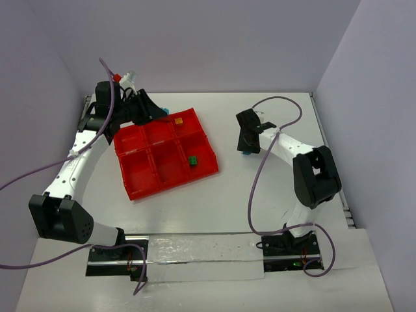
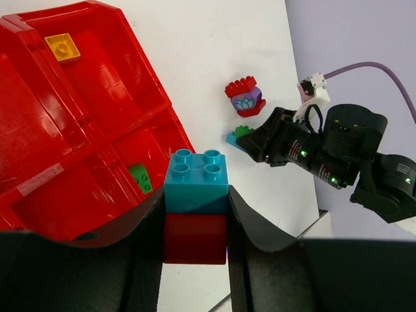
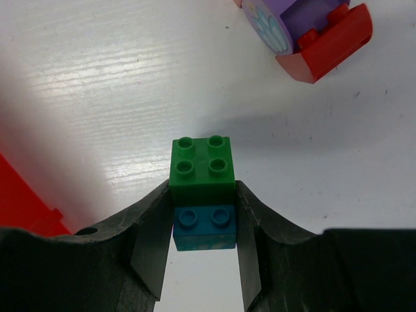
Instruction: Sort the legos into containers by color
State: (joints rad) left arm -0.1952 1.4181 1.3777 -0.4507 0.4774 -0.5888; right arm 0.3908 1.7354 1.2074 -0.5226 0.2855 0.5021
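My left gripper is shut on a two-brick stack, a teal brick on top of a red brick, held beside the red tray. In the top view this gripper is at the tray's far edge. An orange-yellow brick lies in one compartment and a green brick in another. My right gripper is shut on a green brick stuck to a teal brick, low over the table right of the tray. A purple piece with red bricks lies on the table just beyond.
The tray sits tilted on the white table, centre-left. Its corner shows at the lower left of the right wrist view. Purple cables loop from both arms. Grey walls close in at the back and sides.
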